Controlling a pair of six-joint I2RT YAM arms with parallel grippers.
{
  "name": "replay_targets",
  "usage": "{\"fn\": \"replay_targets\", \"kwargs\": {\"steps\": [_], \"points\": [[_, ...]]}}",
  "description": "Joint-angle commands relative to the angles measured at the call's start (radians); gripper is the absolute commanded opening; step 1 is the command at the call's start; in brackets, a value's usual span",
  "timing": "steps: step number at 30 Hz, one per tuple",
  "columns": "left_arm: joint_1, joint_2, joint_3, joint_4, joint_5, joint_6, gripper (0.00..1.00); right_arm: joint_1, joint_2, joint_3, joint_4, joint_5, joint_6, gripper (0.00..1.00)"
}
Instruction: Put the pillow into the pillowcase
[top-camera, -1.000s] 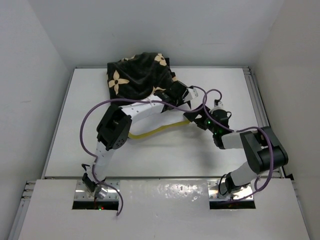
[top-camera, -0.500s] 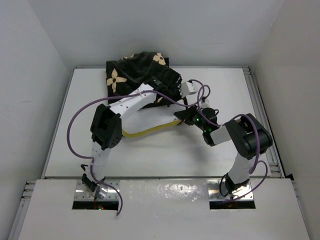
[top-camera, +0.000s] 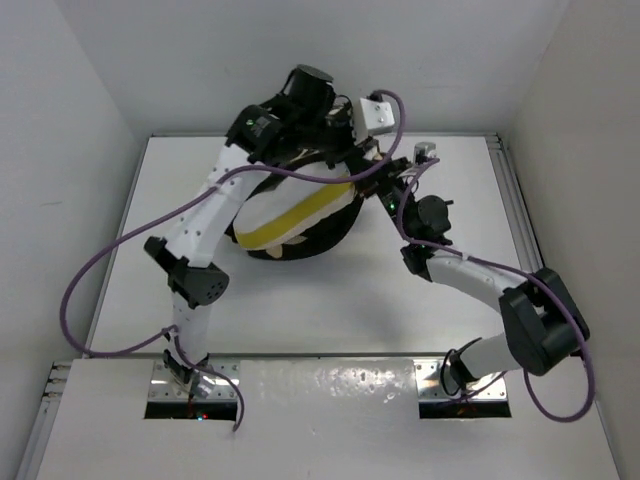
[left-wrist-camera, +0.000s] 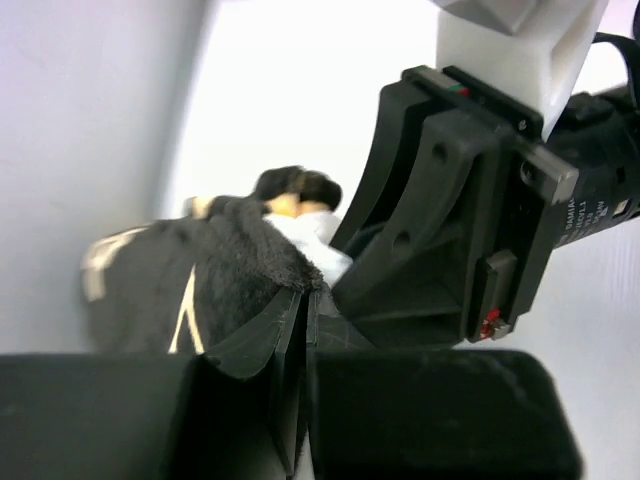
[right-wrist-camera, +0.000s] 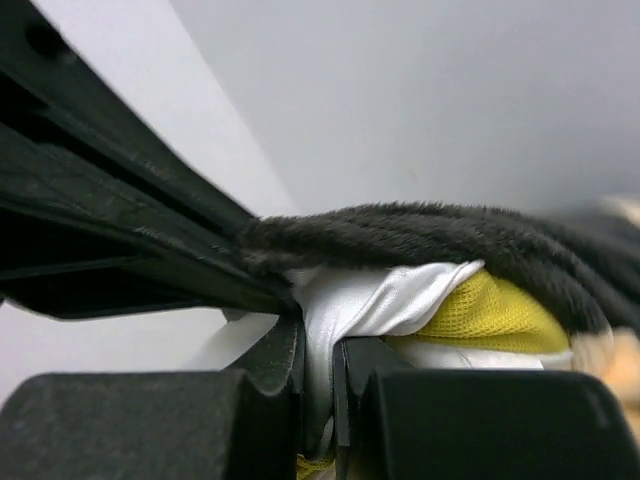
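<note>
Hoisted up since a second ago: fuzzy black pillowcase (left-wrist-camera: 220, 270) rim clenched in my left fingers (left-wrist-camera: 288, 345); my right fingers (right-wrist-camera: 290, 365) pinch the slick white pillow (right-wrist-camera: 370, 300), yellow mesh (right-wrist-camera: 490, 310) just beside.

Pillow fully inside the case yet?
Partly in: the white pillow and its yellow band show at the case mouth.

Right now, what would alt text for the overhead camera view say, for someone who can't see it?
Seen from above, the left arm and the right arm of a robot meet over the far end of a white table. Between them they hold a white pillow with a yellow band, partly wrapped in a black pillowcase.
</note>
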Motion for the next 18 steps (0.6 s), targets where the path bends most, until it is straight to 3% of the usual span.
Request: {"fn": "replay_targets", "kwargs": {"steps": [1,5,8,13,18], "points": [[-0.042,-0.156,0.117,-0.005,0.138,-0.082,0.00,0.004,-0.084,0.153,0.080,0.254,-0.217,0.00],[-0.059,-0.204,0.094,-0.014,0.116,-0.115,0.00,0.011,-0.051,0.281,-0.124,0.330,-0.287,0.00],[-0.111,-0.232,0.039,-0.034,0.122,-0.118,0.00,0.011,0.051,0.425,-0.468,0.407,-0.270,0.00],[-0.148,-0.275,-0.002,-0.048,0.051,-0.095,0.00,-0.012,0.196,0.534,-0.670,0.537,-0.192,0.00],[-0.082,-0.333,-0.049,-0.053,-0.012,-0.081,0.00,-0.070,0.181,0.510,-0.779,0.525,-0.110,0.00]]}}
